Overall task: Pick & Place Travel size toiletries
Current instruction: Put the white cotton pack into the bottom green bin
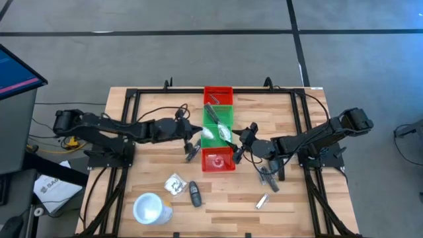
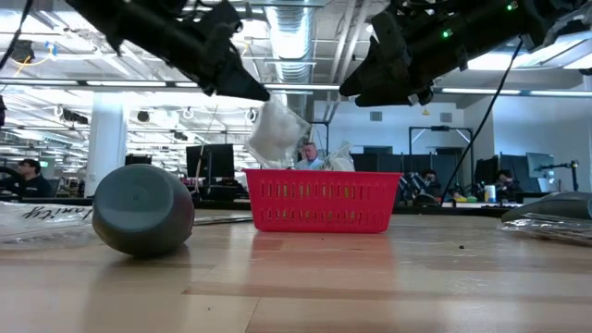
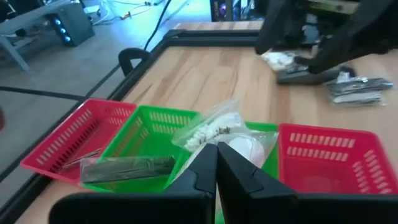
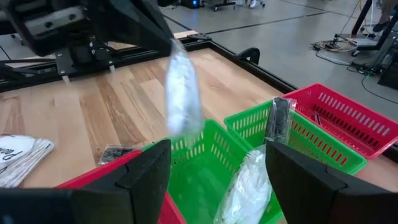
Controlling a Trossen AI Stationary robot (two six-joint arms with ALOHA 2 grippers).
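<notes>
My left gripper (image 1: 192,151) is shut on a clear crinkly packet (image 2: 276,129) showing white, just left of the row of bins; the right wrist view shows that packet (image 4: 182,93) hanging. My right gripper (image 4: 217,180) stands open above the green bins (image 1: 221,118), touching nothing. Under it a second clear packet (image 4: 247,186) lies in the nearer green bin. A black oblong piece (image 3: 127,168) lies in the farther green bin, and a slim tube (image 3: 84,158) in the far red bin (image 3: 68,143). The near red bin (image 1: 218,161) stands at the row's near end. My left gripper pinches the packet by its upper edge (image 3: 214,138) between its two shut fingers. The fingers slant down from the table's left side. The packet hangs below the fingertips (image 2: 250,91), clear of the table and the bins.
Near the table's front lie a white cup (image 1: 151,209), another clear packet (image 1: 175,184), a black oblong piece (image 1: 195,194) and a silver tube (image 1: 262,200). More small items (image 1: 268,177) lie under my right arm. A black frame borders the table.
</notes>
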